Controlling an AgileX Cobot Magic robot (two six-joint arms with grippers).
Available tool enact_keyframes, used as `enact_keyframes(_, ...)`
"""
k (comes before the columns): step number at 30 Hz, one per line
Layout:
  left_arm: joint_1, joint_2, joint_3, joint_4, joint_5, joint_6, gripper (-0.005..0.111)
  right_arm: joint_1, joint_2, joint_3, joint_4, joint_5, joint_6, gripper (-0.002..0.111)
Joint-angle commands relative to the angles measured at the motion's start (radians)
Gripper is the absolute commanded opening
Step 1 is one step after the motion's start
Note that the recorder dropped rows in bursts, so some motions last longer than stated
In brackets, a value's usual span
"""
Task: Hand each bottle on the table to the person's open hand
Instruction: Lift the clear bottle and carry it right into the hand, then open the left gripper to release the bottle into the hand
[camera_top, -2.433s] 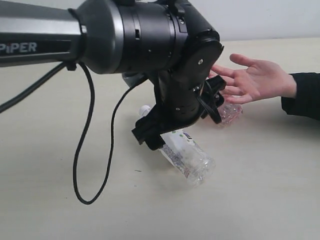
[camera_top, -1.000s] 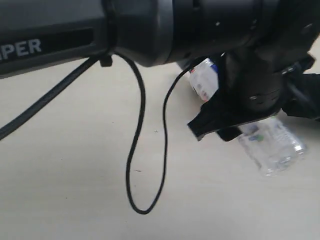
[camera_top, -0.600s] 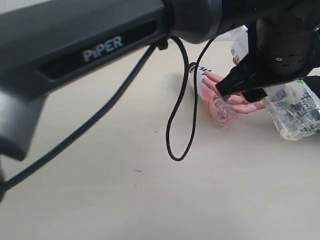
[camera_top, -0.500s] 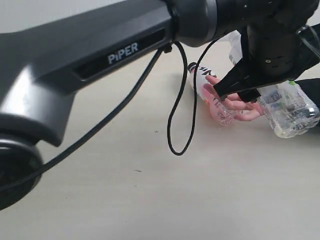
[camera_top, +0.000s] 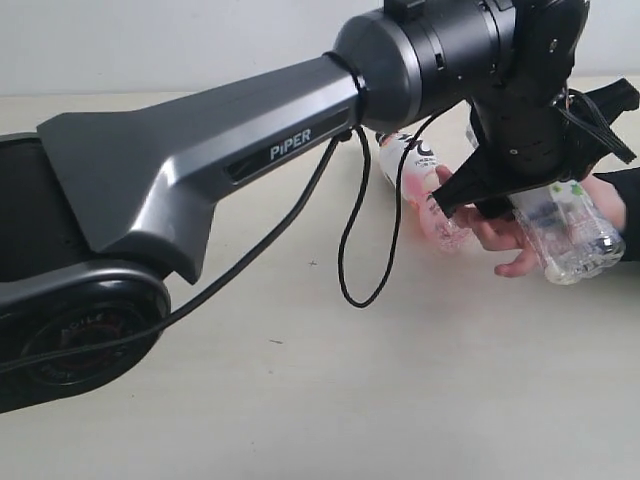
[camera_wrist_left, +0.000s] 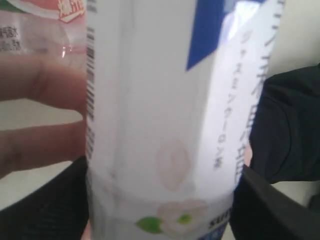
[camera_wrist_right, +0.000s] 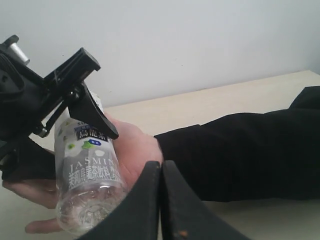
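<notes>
Clear plastic with a white jasmine label: exterior view has that bottle (camera_top: 565, 228) pinched in the left tool (camera_top: 535, 185), tilted down onto the person's hand (camera_top: 505, 238), I'd guess so the palm can take it. Pink bottle (camera_top: 425, 195) lies just beside the hand. Left wrist view: label fills the middle. Right wrist view: right tool (camera_wrist_right: 160, 170) pressed together, empty, near the hand. Plain beige desk (camera_top: 300, 400), bare pale wall (camera_wrist_right: 175, 45).

Outside view low over the table (camera_top: 400, 400), left wrist right up against the bottle (camera_wrist_left: 160, 100), right wrist side-on, same bottle and hand (camera_wrist_right: 134, 145).
</notes>
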Motion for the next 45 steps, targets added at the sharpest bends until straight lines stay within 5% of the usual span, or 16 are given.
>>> enact_keyframes(1,-0.003,0.027,-0.005,-0.023,-0.047,0.012,0.000,0.001,-0.006,0.006,-0.004,-0.007,0.001,0.001)
enact_keyframes(4,-0.003,0.027,-0.005,-0.019,-0.049,0.028,0.002,0.001,-0.006,0.006,-0.004,-0.007,0.001,0.001)
enact_keyframes(7,-0.003,0.027,-0.005,-0.019,-0.049,0.033,0.016,0.001,-0.006,0.006,-0.004,-0.007,0.001,0.001)
enact_keyframes(14,-0.003,0.025,-0.005,-0.023,-0.035,-0.006,0.103,0.001,-0.006,0.006,-0.004,-0.007,0.001,0.001)
enact_keyframes(15,-0.005,0.025,-0.005,-0.023,-0.033,-0.013,0.105,0.001,-0.006,0.006,-0.004,-0.007,0.001,0.001)
enact_keyframes(37,-0.005,-0.130,-0.005,0.041,0.037,0.045,0.104,0.001,-0.006,0.006,-0.001,-0.005,0.001,0.001)
enact_keyframes(40,-0.005,-0.187,-0.005,0.146,0.147,0.026,0.082,0.001,-0.006,0.006,-0.001,-0.005,0.001,0.001)
enact_keyframes(43,-0.005,-0.230,-0.005,0.256,0.182,0.029,0.032,0.001,-0.006,0.006,-0.001,-0.005,0.001,0.001)
enact_keyframes(44,-0.005,-0.245,0.000,0.282,0.182,0.075,0.006,0.001,-0.006,0.006,-0.001,-0.005,0.001,0.001)
enact_keyframes(45,-0.008,-0.253,0.000,0.290,0.182,0.128,0.002,0.001,-0.006,0.006,-0.001,-0.005,0.001,0.001)
